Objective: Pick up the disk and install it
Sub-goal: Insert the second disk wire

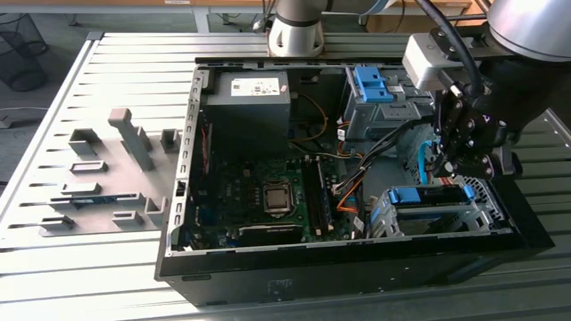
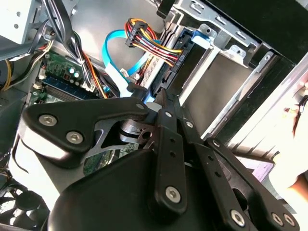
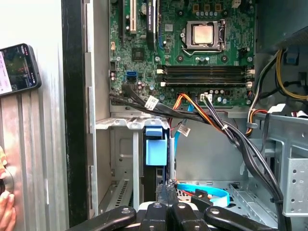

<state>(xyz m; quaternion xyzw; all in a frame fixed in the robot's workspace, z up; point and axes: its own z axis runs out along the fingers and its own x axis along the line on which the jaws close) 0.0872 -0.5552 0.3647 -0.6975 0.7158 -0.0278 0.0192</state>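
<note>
I am over a big grey metal table made of long slats (image 1: 107, 67), and on it lies a large black computer box with its side off (image 1: 267, 287). Inside it I see a green board full of little parts (image 3: 192, 53). At one end of the box is a grey metal cage for drives (image 1: 437, 221). My black pincer (image 1: 444, 175) hangs right above that cage. In both wrist views my two fingers (image 3: 168, 188) look pressed together, and I can see nothing held between them. The disk, a flat silver drive with a bright blue plastic frame (image 3: 156, 144), sits on its edge in the cage slot, just beside my fingertips; in the exterior view its blue end (image 1: 428, 196) shows at the top of the cage. I think it may not be all the way in, but I cannot tell. A bunch of black, orange and yellow wires (image 3: 211, 120) and a light blue flat wire (image 3: 202, 190) lie very near me, so I could snag one and pull it loose. If I press crooked, the disk could jam. A person's hand (image 3: 4, 207) by a dark phone (image 3: 18, 67) is close to the box, and I could bump it
</note>
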